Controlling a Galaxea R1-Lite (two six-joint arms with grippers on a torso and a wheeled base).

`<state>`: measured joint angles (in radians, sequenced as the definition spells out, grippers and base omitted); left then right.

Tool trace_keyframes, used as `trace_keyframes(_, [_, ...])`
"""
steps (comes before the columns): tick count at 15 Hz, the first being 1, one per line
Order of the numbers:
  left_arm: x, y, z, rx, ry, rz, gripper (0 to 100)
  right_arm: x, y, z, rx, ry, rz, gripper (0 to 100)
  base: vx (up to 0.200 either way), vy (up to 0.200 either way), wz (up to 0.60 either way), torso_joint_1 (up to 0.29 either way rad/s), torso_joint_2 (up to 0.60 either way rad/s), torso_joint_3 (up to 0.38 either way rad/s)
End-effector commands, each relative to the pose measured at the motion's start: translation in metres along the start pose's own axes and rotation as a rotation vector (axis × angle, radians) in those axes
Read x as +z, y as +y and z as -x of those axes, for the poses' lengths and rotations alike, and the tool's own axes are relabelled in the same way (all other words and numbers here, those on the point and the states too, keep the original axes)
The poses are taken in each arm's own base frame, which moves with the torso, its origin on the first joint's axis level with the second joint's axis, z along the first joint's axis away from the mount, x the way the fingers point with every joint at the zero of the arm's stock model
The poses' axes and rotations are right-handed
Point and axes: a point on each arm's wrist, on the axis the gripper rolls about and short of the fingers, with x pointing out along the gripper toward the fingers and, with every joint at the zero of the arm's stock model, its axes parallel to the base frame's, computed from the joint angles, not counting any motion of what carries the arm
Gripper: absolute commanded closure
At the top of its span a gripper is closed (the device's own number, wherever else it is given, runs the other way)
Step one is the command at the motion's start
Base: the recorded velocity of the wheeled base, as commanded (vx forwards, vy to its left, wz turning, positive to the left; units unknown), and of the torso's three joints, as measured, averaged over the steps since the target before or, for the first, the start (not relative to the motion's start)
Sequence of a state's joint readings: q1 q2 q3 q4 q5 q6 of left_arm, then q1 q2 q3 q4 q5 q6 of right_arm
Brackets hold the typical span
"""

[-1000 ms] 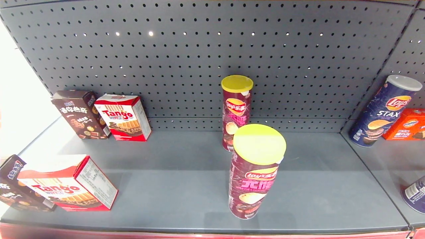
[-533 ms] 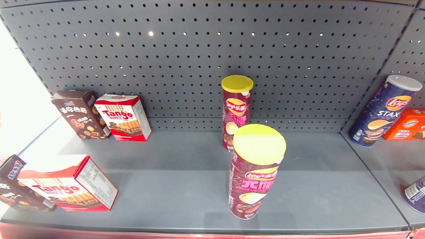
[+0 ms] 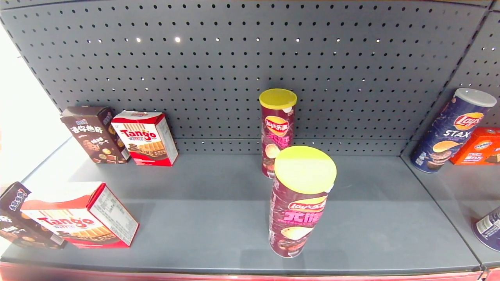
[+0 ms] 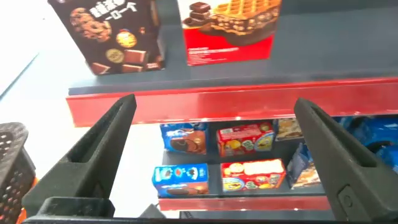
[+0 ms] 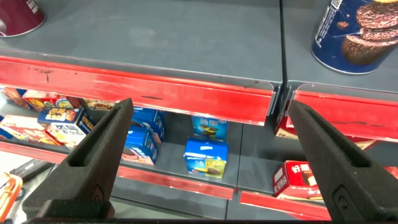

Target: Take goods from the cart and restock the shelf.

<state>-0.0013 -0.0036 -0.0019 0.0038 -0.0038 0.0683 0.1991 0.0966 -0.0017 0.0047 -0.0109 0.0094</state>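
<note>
I see left gripper point(image 4: 211, 165) jaws spread wide, released; red shelf edge point(image 4: 249, 99) beyond tips. My right gripper point(image 5: 208, 165) likewise released, blue can point(image 5: 354, 31) beyond one finger.

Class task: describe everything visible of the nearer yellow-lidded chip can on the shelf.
The nearer chip can is a tall maroon cylinder with a flat yellow lid, closed, its wrap printed with chips. It stands upright near the front of the grey shelf, just ahead of a matching can. Nothing grips it.
</note>
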Motion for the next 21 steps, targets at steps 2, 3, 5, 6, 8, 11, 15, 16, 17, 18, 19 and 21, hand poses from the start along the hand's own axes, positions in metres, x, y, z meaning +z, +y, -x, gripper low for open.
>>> trace_keyframes(2, [0.0, 0.0, 0.0, -0.021, 0.006, 0.001, 0, 0.0, 0.0, -0.001, 0.005, 0.022, 0.002, 0, 0.0, 0.0, 0.0, 0.0, 0.0, 0.0])
trace_keyframes(3, [0.0, 0.0, 0.0, -0.025, 0.009, 0.002, 0, 0.001, 0.0, -0.003, 0.014, 0.037, 0.004, 0, 0.0, 0.0, 0.0, 0.0, 0.0, 0.0])
trace_keyframes(5, [0.0, 0.0, 0.0, -0.021, 0.006, 0.009, 0, 0.0, 0.0, -0.001, 0.017, 0.014, 0.006, 0, 0.0, 0.0, 0.0, 0.0, 0.0, 0.0])
trace_keyframes(6, [0.0, 0.0, 0.0, -0.017, 0.005, 0.013, 0, 0.01, 0.0, -0.003, 0.068, 0.021, 0.049, 0, 0.0, 0.0, 0.0, 0.0, 0.0, 0.0])
trace_keyframes(8, [0.0, 0.0, 0.0, -0.026, 0.009, 0.012, 0, 0.095, 0.003, -0.026, 0.106, 0.095, 0.038, 0, 0.0, 0.0, 0.0, 0.0, 0.0, 0.0])
trace_keyframes(11, [0.001, 0.0, 0.0, -0.032, 0.01, 0.01, 0, 0.112, 0.016, -0.055, 0.355, 0.183, 0.092, 0, 0.0, 0.0, 0.0, 0.0, 0.0, 0.0])
trace_keyframes(15, [0.0, -0.001, 0.0, -0.034, 0.004, 0.01, 0, 0.124, 0.043, -0.093, 0.495, 0.27, 0.149, 0, 0.0, 0.0, 0.0, 0.0, 0.0, 0.0])
trace_keyframes(16, [0.0, -0.001, 0.0, -0.037, 0.006, 0.01, 0, 0.124, 0.049, -0.102, 0.507, 0.285, 0.156, 0, 0.0, 0.0, 0.0, 0.0, 0.0, 0.0])
trace_keyframes(17, [0.001, -0.001, 0.0, -0.04, 0.005, 0.01, 0, 0.122, 0.053, -0.109, 0.5, 0.305, 0.162, 0, 0.0, 0.0, 0.0, 0.0, 0.0, 0.0])
trace_keyframes(18, [0.001, -0.001, 0.0, -0.04, 0.005, 0.01, 0, 0.121, 0.054, -0.113, 0.494, 0.313, 0.165, 0, 0.0, 0.0, 0.0, 0.0, 0.0, 0.0])
trace_keyframes(19, [0.0, -0.001, 0.0, -0.037, 0.007, 0.015, 0, 0.119, 0.061, -0.123, 0.492, 0.33, 0.175, 0, 0.0, 0.0, 0.0, 0.0, 0.0, 0.0])
trace_keyframes(21, [0.0, -0.001, 0.0, -0.04, 0.007, 0.015, 0, 0.116, 0.067, -0.136, 0.478, 0.362, 0.181, 0, 0.0, 0.0, 0.0, 0.0, 0.0, 0.0])
